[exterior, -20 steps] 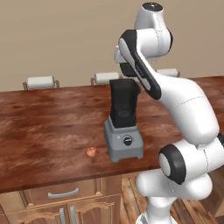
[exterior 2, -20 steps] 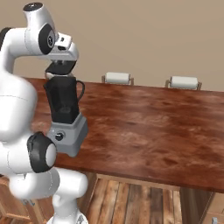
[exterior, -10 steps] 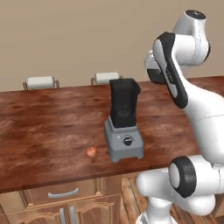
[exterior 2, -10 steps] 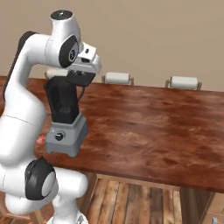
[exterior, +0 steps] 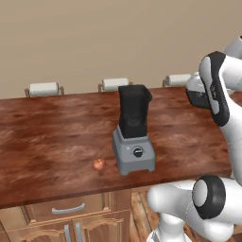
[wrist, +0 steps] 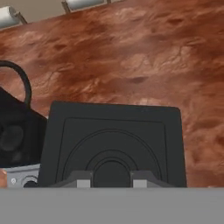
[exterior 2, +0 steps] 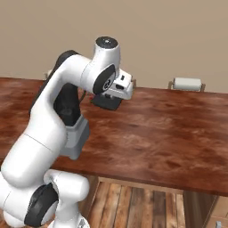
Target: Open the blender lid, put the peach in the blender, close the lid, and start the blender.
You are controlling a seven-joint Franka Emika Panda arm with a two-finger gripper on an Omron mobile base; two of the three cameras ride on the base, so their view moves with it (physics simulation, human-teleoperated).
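Your jaws stayed clenched on the blender lid, which you had swung off the jar and out to the right, clear above the bench. That left the blender open on top, so the first step looked done. The peach lay on the wood just left of the grey base, untouched. Three chair backs lined the far edge before a plain tan wall.

Wooden counter, 3 apparent chair backs behind.
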